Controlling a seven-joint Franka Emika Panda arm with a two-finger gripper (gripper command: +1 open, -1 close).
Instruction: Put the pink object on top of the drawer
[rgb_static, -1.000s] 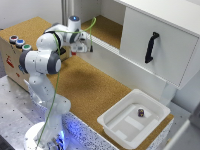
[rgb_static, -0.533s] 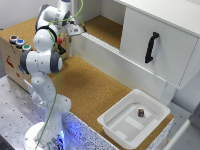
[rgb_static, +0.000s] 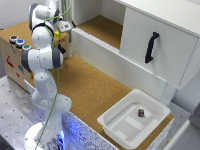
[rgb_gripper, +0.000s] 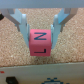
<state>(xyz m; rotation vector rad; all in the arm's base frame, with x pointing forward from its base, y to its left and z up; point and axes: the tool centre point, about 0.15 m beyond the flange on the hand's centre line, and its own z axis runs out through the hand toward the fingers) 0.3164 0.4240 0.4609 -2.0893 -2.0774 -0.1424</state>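
Between the claw's (rgb_gripper: 42, 31) fingers (rgb_gripper: 22, 26): pink block (rgb_gripper: 41, 42), gripped.
Squarish, no clear long axis; lettered face toward the wrist camera, above cork.

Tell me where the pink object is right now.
The pink object is held between the fingers of the hand, above cork-brown flooring in the wrist view. In the exterior view, the hand sits upper left, beside the drawer's end.
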